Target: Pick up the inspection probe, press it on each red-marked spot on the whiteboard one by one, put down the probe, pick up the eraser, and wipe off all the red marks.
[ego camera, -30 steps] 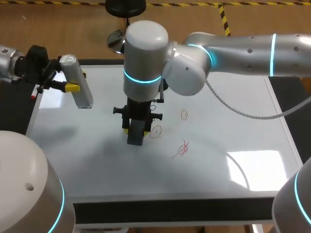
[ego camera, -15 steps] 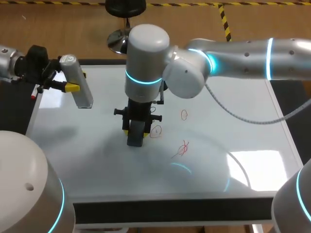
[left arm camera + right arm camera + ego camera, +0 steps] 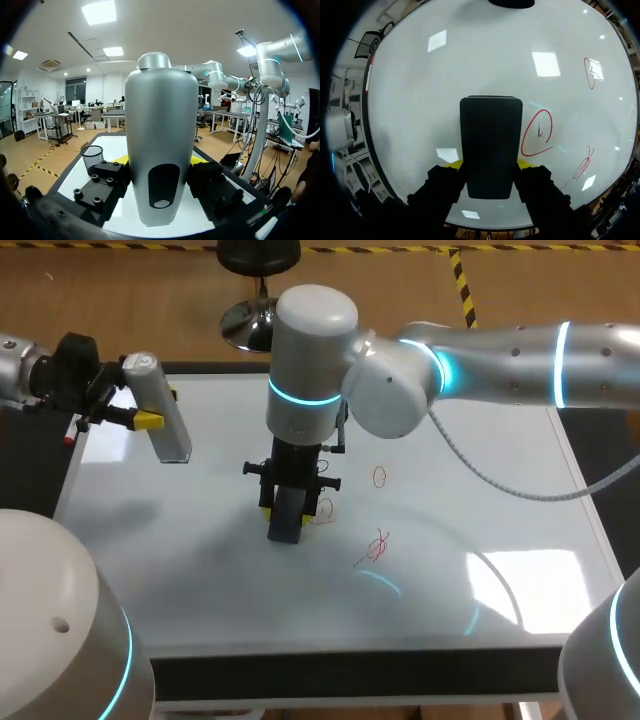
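Eraser (image 3: 491, 145) clamped in right claw (image 3: 489, 164), seemingly on whiteboard (image 3: 480, 490); left claw (image 3: 159, 161) clamps probe (image 3: 160, 110)

Whiteboard (image 3: 500, 470) flat on the dark table (image 3: 598, 430), 3 red marks (image 3: 377, 546) on it.

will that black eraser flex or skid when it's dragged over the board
The eraser looks like a rigid block with straight edges, so it probably won't flex. The whiteboard is glossy with reflections, so it should glide easily. Clamped on both sides by the right tool, it seems unlikely to tip.
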You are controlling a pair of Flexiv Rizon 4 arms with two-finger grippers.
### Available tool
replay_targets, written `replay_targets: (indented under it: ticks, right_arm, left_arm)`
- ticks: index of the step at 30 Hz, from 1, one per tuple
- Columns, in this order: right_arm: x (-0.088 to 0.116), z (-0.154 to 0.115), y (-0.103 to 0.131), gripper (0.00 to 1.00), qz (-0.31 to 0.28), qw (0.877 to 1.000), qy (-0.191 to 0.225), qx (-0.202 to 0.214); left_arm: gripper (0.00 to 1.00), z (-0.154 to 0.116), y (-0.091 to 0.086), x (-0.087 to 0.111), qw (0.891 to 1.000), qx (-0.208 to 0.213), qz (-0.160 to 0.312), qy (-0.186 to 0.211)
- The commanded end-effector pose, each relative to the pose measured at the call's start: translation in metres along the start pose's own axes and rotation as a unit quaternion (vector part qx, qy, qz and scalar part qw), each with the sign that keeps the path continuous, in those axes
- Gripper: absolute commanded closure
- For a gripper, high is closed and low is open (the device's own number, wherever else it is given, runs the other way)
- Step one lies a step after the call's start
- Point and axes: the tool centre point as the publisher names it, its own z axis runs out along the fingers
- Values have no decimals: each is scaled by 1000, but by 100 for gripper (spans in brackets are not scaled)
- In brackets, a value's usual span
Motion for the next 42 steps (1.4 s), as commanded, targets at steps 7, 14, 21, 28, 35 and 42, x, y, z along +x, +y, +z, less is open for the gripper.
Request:
replay_targets:
  ticks: [7, 14, 21, 28, 35, 42]
  right_arm:
    - [-45, 25, 13, 100, 39, 999, 16, 23]
    - [-71, 25, 20, 100, 62, 997, 19, 46]
    - [-84, 16, 18, 100, 78, 996, 19, 47]
    - [-61, -4, 20, 100, 59, 998, -3, 34]
    - [-30, -20, 29, 100, 29, 999, -28, 29]
    - [-10, -13, 36, 100, 3, 999, -30, 34]
  left_arm:
    - [100, -1, 0, -1, 1000, 1, 1, 2]
    - [100, -1, 0, -1, 1000, 1, 1, 2]
    - [100, -1, 0, -1, 1000, 1, 1, 2]
    - [100, -1, 0, -1, 1000, 1, 1, 2]
    - [100, -1, 0, -1, 1000, 1, 1, 2]
    - [100, -1, 0, -1, 1000, 1, 1, 2]
